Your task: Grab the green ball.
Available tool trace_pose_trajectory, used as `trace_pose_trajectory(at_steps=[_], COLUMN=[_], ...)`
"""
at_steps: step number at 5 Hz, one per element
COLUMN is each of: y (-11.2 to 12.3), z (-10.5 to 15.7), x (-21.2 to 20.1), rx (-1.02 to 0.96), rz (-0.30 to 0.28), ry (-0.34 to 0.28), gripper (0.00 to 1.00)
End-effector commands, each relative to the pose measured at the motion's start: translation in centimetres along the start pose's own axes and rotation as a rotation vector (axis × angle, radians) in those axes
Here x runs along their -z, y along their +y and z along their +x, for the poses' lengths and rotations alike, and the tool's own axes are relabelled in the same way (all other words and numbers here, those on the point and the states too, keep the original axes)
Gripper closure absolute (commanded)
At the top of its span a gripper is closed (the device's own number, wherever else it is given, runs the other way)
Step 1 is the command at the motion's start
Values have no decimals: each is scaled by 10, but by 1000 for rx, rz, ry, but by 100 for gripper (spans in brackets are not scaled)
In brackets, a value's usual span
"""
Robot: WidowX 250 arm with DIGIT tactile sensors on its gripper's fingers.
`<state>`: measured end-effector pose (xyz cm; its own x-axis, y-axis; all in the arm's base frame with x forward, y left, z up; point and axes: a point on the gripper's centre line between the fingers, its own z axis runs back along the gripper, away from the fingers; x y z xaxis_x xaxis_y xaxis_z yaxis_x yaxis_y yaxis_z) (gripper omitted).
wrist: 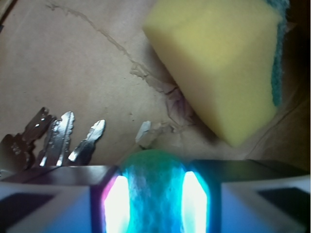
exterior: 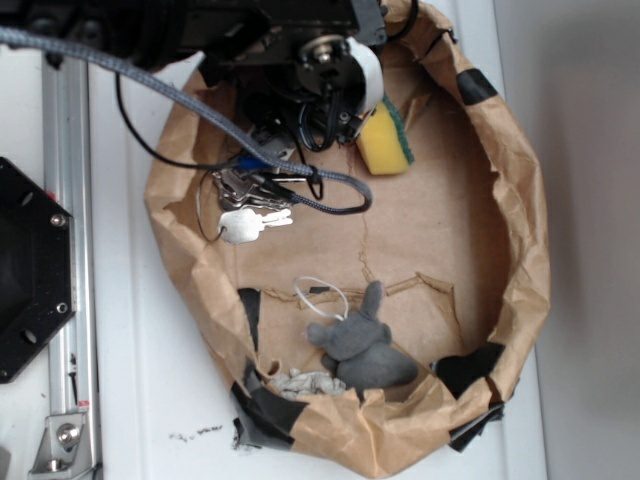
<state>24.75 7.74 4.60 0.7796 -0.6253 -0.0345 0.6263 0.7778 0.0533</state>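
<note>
The claw (wrist: 154, 204) grips the green ball (wrist: 151, 167) at the wrist view's bottom; its rounded foam could squirt free near the sponge (wrist: 214, 68).

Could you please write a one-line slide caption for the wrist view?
Hand shut on the green ball, above brown paper, beside yellow sponge and keys.

From outside, my arm hides the ball entirely. In the wrist view, the ball (wrist: 153, 194) is blurred and cut off at six o'clock; the sponge (wrist: 218, 63) is cropped at twelve.
</note>
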Motion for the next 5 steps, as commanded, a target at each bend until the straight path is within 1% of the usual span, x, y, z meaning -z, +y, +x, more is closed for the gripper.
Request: trace_pose_trajectory(at_steps=[1, 2, 3, 4, 5], y=[2, -1, -7, -17, -24], z=[6, 13, 24, 48, 72], x=[-25, -33, -56, -97, -128], rx=[0, 11, 13, -56, -212], rz=[51, 57, 66, 36, 11], ry=[-56, -74, -121, -216, -264], gripper=[100, 100, 100, 100, 100])
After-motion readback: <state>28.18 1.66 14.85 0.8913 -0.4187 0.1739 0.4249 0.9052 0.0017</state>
